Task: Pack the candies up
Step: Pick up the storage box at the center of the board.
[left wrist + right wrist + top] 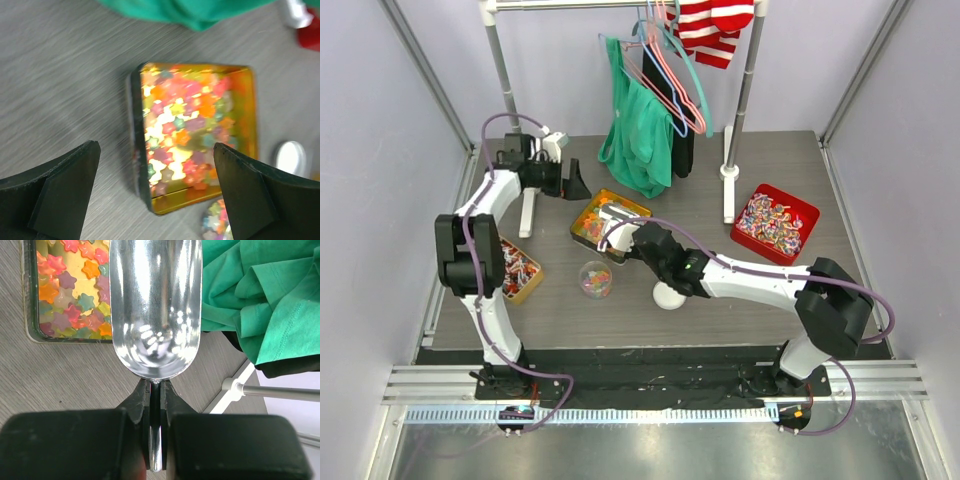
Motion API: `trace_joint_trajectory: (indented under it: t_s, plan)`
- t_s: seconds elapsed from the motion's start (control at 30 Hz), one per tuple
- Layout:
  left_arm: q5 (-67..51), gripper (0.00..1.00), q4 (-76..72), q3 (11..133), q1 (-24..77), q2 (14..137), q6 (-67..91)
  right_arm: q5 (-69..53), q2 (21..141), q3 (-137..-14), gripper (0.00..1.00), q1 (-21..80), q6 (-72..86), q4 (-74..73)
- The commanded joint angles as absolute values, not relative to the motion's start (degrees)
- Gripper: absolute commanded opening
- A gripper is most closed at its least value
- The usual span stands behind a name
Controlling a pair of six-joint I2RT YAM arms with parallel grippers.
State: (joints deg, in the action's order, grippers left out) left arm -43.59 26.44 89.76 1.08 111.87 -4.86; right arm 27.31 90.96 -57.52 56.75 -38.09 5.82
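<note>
Scoop at the candy tin, left pincer open.

From above, the candies [592, 224] are seen in a gold tin [585, 243] mid-table, with a small clear jar [595, 279] just beside it. At the left wrist, the left gripper [155, 197] is held spread and empty above the tin. At the right wrist, a metal scoop [156, 305] is pinched by its handle in the right gripper [156, 390], its empty bowl partly over the tin.

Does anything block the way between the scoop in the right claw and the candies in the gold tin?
Nothing visible does. The right claw is shut on the empty scoop, whose bowl hangs over the edge of the open tin. The candies lie uncovered. The green cloth is off to the side, not over them.
</note>
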Motion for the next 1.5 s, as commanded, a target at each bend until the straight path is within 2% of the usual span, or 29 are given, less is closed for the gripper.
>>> trace_joint_trajectory:
  t_s: [0.0, 0.37, 0.67, 0.97, 1.27, 1.3, 1.37, 1.4, 1.47]
  plan:
    - [-34.4, 1.0, 21.0, 86.8, 1.5, 113.2, -6.5, 27.4, 88.0, -58.1, 0.01, 56.5, -38.7, 8.0]
    - [-22.2, 0.99, 20.1, 85.5, 5.4, 116.5, -14.2, 27.8, 88.6, -58.2, 0.01, 56.5, -38.9, 7.5]
    - [-13.0, 0.85, 19.4, 85.5, 8.5, 117.6, -19.1, 27.4, 88.9, -58.1, 0.01, 56.5, -38.8, 6.9]
    - [-8.4, 0.77, 15.9, 83.8, 9.4, 117.2, -19.9, 26.9, 89.6, -58.3, 0.01, 56.5, -38.3, 6.3]
    - [-3.4, 0.59, 18.3, 83.9, 11.7, 119.3, -25.3, 26.4, 89.8, -58.5, 0.01, 56.6, -38.4, 5.6]
    - [-3.3, 0.53, 18.7, 83.8, 11.8, 119.4, -26.2, 26.5, 89.8, -58.6, 0.01, 56.7, -38.3, 5.5]
    - [-3.3, 0.48, 20.4, 84.1, 12.4, 119.9, -26.9, 26.4, 89.9, -58.6, 0.01, 56.7, -38.3, 5.5]
    - [-3.5, 0.4, 21.0, 84.2, 12.7, 120.1, -27.4, 26.4, 90.0, -58.5, 0.01, 56.7, -38.4, 5.5]
    - [-4.5, 0.33, 23.1, 84.7, 12.9, 120.6, -28.1, 26.4, 90.1, -58.5, 0.01, 56.9, -38.4, 5.4]
